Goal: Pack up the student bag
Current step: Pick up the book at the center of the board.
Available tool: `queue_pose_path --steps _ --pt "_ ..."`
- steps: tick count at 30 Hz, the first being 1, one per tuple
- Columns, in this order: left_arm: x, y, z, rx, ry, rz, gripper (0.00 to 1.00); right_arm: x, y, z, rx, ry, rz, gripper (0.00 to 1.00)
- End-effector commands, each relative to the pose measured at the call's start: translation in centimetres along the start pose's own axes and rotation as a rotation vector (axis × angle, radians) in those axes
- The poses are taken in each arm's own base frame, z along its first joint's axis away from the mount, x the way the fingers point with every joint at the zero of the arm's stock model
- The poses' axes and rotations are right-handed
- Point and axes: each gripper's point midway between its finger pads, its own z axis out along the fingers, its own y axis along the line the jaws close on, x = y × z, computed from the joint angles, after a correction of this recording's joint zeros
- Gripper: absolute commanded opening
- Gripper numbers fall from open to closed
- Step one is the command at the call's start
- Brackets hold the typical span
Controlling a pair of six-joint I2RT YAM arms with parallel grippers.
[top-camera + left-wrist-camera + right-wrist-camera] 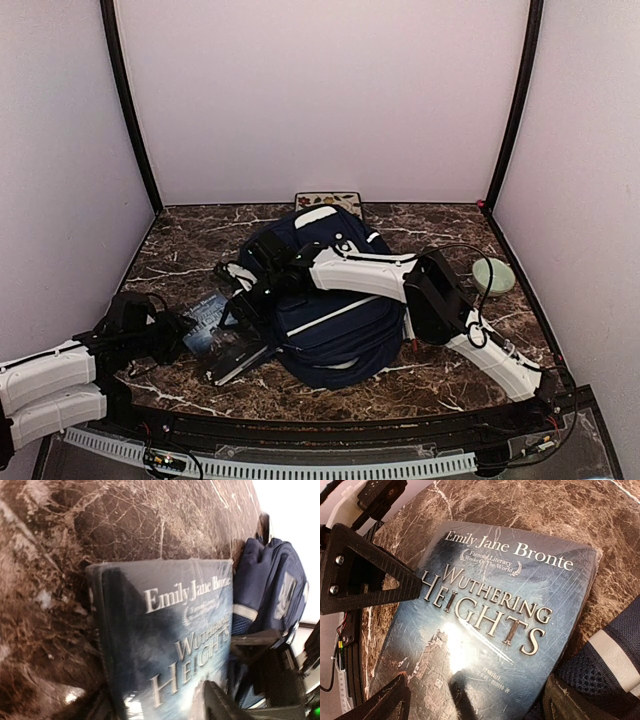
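Observation:
The navy student bag (335,310) lies in the middle of the marble table, white stripe up; it also shows in the left wrist view (270,590) and the right wrist view (615,680). A blue "Wuthering Heights" book (212,325) lies just left of it. My left gripper (178,335) (155,702) is closing across the book's (170,645) near edge, with one finger (220,705) on the cover. My right arm reaches over the bag. My right gripper (245,305) (480,705) hangs wide open just above the book's cover (490,625), its fingers (380,702) either side.
A pale green round object (495,275) sits at the right, beside the right arm. A flat flower-patterned item (328,203) lies against the back wall behind the bag. My left gripper's black triangular finger (365,575) overlaps the cover's left edge.

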Motion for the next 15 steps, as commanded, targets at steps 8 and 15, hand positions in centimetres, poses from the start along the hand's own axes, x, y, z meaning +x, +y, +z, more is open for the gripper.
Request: queue_pose_path --steps 8,15 --pt "0.3 -13.9 -4.9 0.583 0.043 0.113 0.43 11.6 -0.5 5.6 -0.092 0.266 0.18 0.9" --pt "0.0 -15.1 -6.6 0.643 0.011 0.149 0.46 10.8 0.0 5.3 -0.126 0.246 0.197 0.9"
